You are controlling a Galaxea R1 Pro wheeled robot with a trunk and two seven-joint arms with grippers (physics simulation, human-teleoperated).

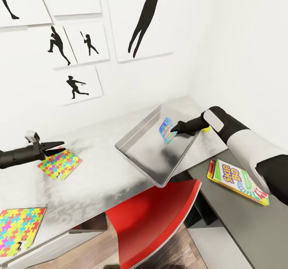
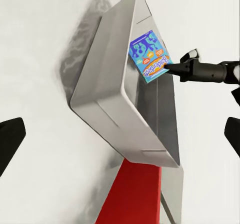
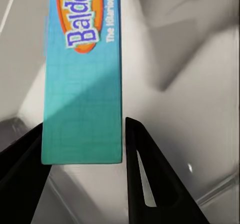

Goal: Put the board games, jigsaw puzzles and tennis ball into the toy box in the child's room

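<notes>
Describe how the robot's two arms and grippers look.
The right arm is white with black joint sections and a light grey oval panel near the wrist. Its right gripper is black with tapered, pointed fingers. The left gripper is likewise black, with a small light grey block mounted above it.

Red chair (image 1: 160, 217); 6 silhouette posters (image 1: 80, 83) on wall.

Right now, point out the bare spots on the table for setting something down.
Bare white table between the jigsaw puzzle under the left gripper and the toy box. Crowded at the box, where the right gripper holds a board game.
</notes>
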